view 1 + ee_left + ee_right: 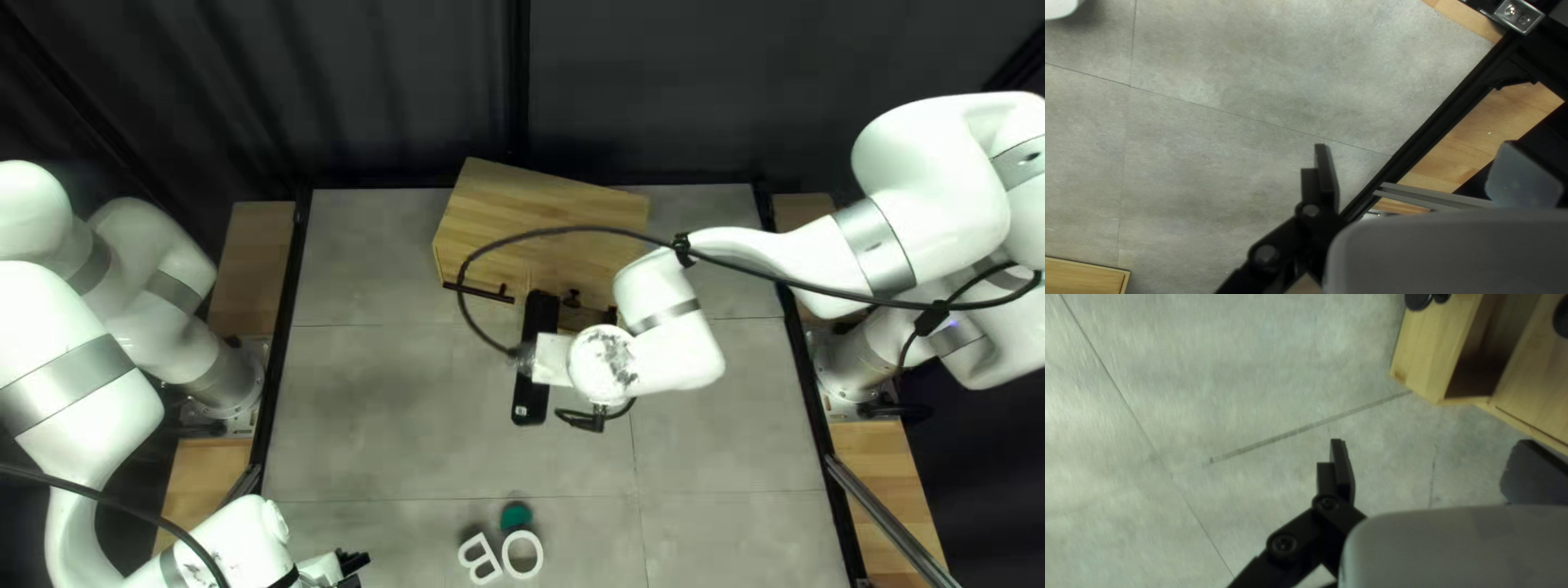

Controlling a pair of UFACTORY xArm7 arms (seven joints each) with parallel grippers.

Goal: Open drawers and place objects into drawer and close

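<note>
Right arm (893,234) stretched to cabinet (533,207) front | left arm (87,387) bent nearside | both arms' jaws wide apart, empty

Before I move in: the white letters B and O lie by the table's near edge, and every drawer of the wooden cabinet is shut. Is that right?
Not quite: one drawer of the wooden cabinet stands open, as the right wrist view shows. The white B and O do lie by the near edge.

- Cabinet (523,201): on table (370,403), upper centre of top left view.
- Letter B (492,556): bottom centre.
- Letter O (507,555): just right of B.
- Small object (515,515): just behind O.
</note>
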